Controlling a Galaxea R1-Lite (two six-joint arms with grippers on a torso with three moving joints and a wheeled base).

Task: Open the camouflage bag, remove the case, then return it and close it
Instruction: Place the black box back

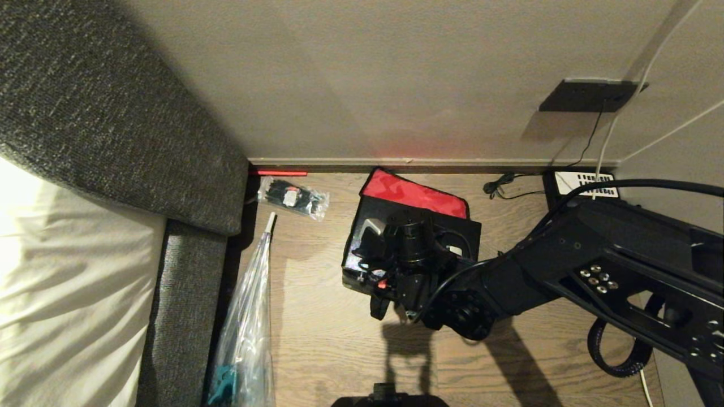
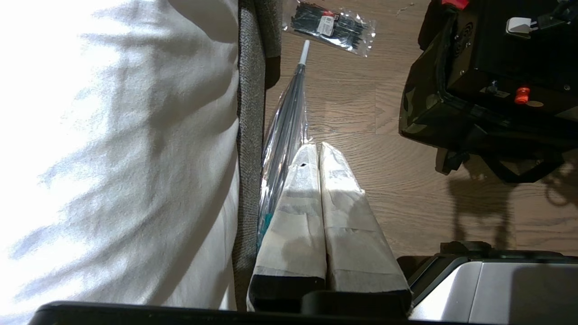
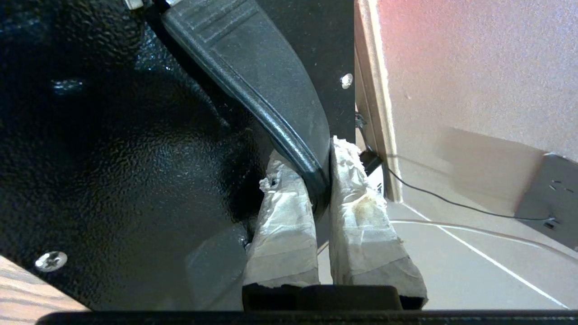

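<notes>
The camouflage bag (image 1: 352, 226) stands open on the wooden floor by the wall, its red-lined lid (image 1: 413, 192) leaning back. Its camouflage side (image 2: 422, 99) shows in the left wrist view. The glossy black case (image 3: 113, 158) sits in the bag's opening, and its front edge with the red dot (image 2: 522, 95) shows above the bag's rim. My right gripper (image 3: 311, 162) is shut on the case's black handle (image 3: 253, 76), with the right arm (image 1: 565, 265) reaching in from the right. My left gripper (image 2: 318, 151) is shut and empty, parked low beside the grey upholstered edge.
A clear packet of black items (image 1: 293, 198) and a plastic-wrapped umbrella (image 1: 249, 316) lie left of the bag, along the grey upholstery (image 1: 113, 141) with white bedding (image 1: 68, 271). A white slotted device (image 1: 582, 183) and cables sit in the right corner under a wall plate (image 1: 588, 96).
</notes>
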